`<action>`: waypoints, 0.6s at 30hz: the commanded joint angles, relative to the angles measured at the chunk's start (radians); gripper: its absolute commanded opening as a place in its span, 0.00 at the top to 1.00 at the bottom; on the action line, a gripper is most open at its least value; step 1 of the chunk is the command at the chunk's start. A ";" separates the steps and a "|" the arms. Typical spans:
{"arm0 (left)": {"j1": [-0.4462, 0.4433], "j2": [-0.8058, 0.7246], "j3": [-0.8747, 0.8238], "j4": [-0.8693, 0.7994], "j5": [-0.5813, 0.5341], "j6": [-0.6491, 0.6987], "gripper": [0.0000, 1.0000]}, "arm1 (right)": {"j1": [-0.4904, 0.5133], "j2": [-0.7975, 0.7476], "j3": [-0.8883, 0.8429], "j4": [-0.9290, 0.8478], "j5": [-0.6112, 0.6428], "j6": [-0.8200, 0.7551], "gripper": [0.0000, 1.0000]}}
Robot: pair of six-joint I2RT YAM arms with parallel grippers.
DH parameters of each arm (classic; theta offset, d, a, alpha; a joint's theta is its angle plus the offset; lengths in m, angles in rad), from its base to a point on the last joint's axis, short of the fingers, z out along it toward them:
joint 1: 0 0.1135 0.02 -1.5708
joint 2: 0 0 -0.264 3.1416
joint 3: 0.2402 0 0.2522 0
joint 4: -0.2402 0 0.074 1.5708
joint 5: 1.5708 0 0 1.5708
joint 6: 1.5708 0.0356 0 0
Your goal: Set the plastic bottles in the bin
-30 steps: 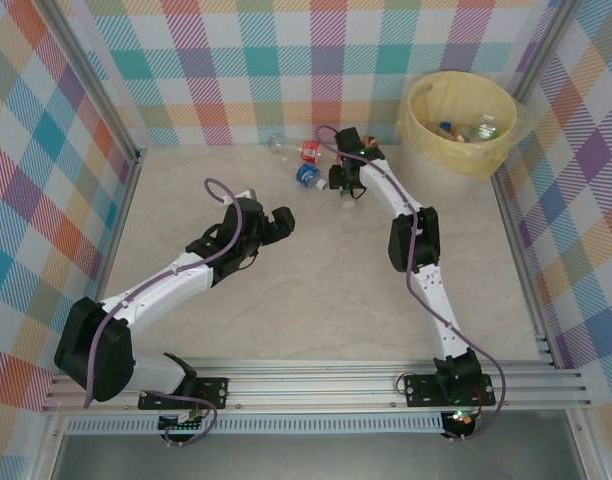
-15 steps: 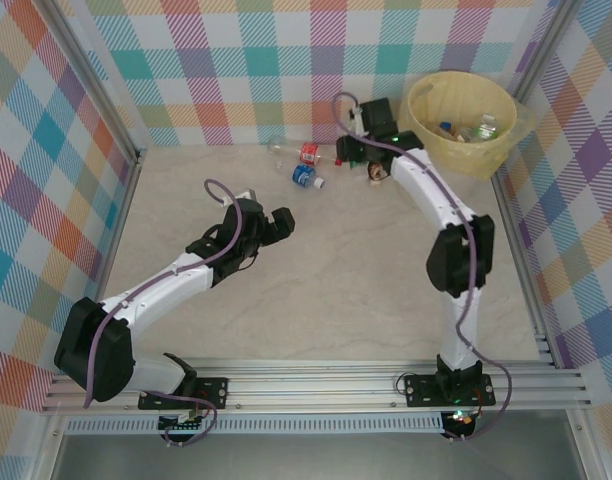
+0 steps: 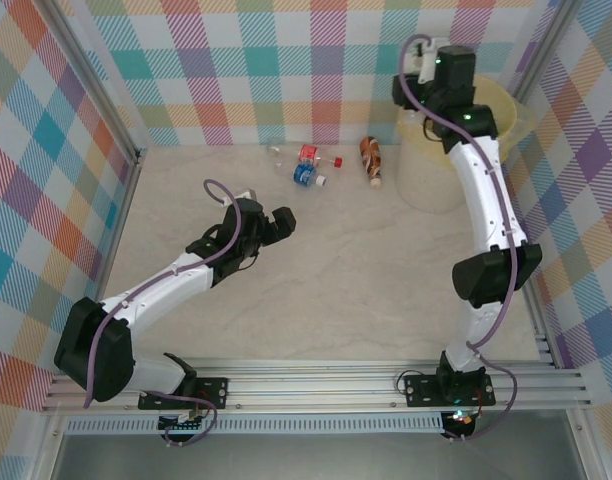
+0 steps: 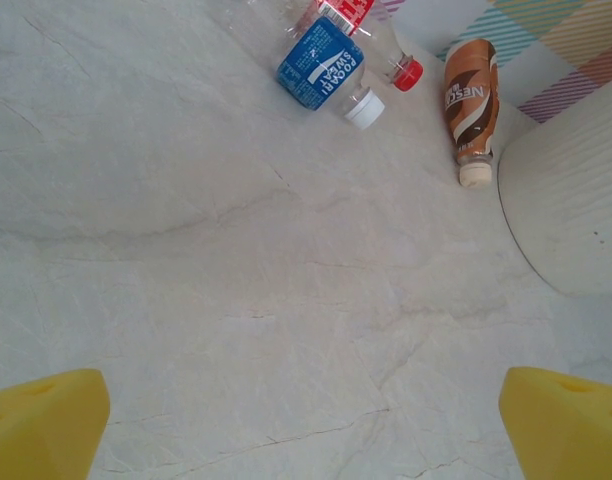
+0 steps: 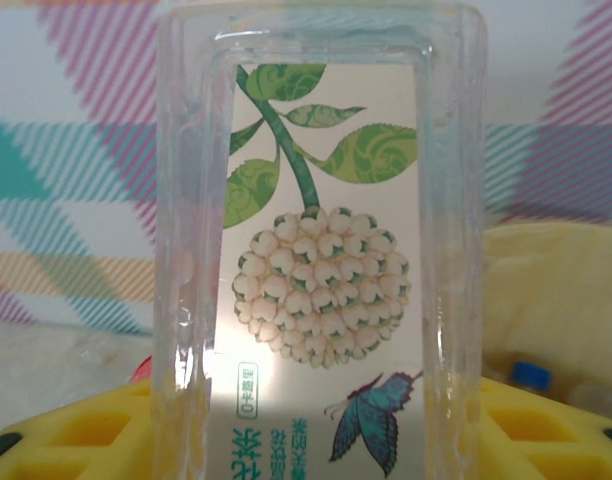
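Right claw (image 5: 311, 430) grips a leaf-label bottle (image 5: 321, 250) over the bin (image 3: 508, 125).
Left claw (image 4: 306, 425) wide open, empty; blue cap (image 5: 531, 375) inside bin.

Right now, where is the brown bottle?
In the top view the brown bottle lies flat near the back wall, right of centre. It is just left of the bin, with the blue-label bottle on its other side.

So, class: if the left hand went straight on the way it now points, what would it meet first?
Probably the bare table, since the open left hand seems to tilt down at it. Farther along that line lies the blue-labelled bottle. Depth is hard to judge.
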State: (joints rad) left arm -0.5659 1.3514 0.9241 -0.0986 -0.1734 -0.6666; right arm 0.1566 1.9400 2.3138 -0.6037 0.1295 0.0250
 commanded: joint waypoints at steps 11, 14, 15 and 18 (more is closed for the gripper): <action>0.012 -0.003 0.003 0.007 0.006 -0.015 0.00 | -0.163 0.293 0.320 -0.111 -0.140 0.142 0.40; 0.012 0.002 0.010 0.003 0.008 -0.017 0.00 | -0.165 0.307 0.325 -0.117 -0.183 0.164 0.29; 0.012 0.006 0.013 0.000 0.010 -0.019 0.00 | -0.166 0.306 0.321 -0.117 -0.220 0.168 0.24; 0.012 0.014 0.023 -0.010 0.016 -0.020 0.00 | -0.167 0.284 0.307 -0.101 -0.306 0.196 0.15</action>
State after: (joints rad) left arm -0.5659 1.3533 0.9245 -0.1001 -0.1730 -0.6704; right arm -0.0128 2.2631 2.5938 -0.7273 -0.0647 0.1860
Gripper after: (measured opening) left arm 0.999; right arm 0.828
